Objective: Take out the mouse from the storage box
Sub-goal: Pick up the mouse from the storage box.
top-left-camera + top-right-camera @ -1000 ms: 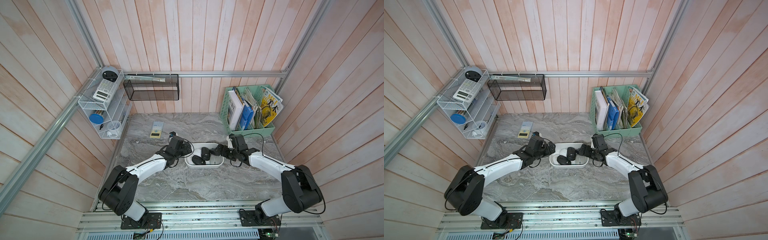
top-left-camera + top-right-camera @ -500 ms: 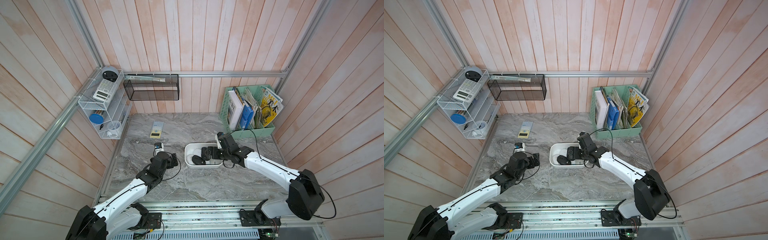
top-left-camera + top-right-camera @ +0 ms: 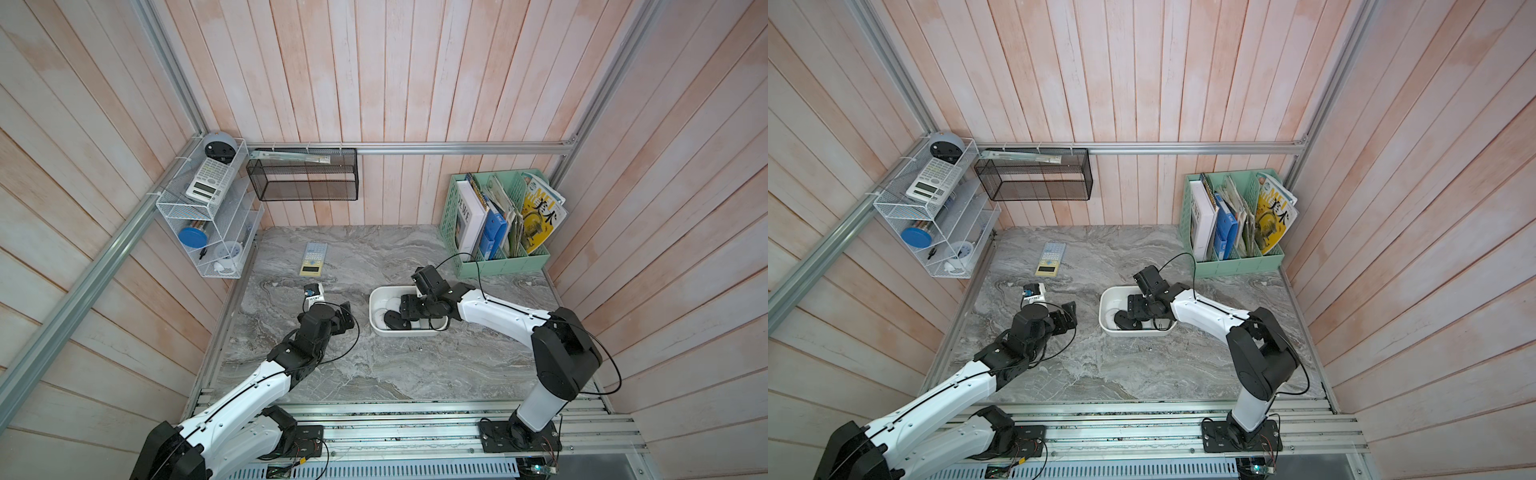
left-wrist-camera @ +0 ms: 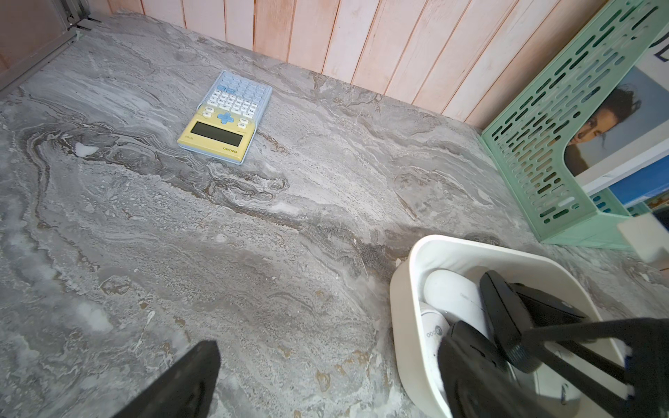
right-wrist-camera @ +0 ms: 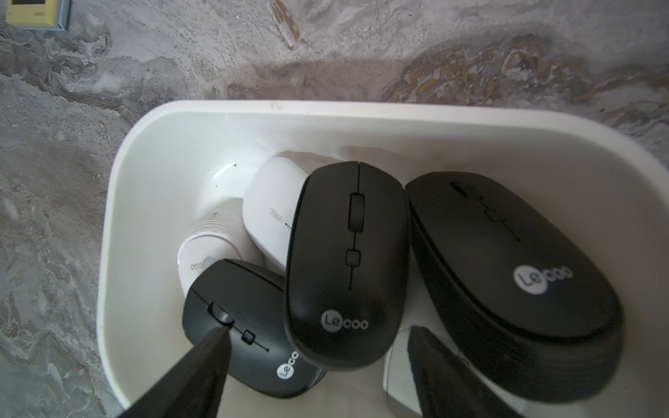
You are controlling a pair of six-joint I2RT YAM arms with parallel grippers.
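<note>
Black and matte, the middle mouse (image 5: 344,260) is found inside the white storage box (image 5: 325,106), its long axis laid along the right jaws, which are held apart at both sides of its rear. The left jaws, spread wide and empty, are placed farther away.

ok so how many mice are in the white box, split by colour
black mice: 3
white mice: 2
total: 5 in the storage box; a mostly hidden pale shape might be another, cannot tell
</note>
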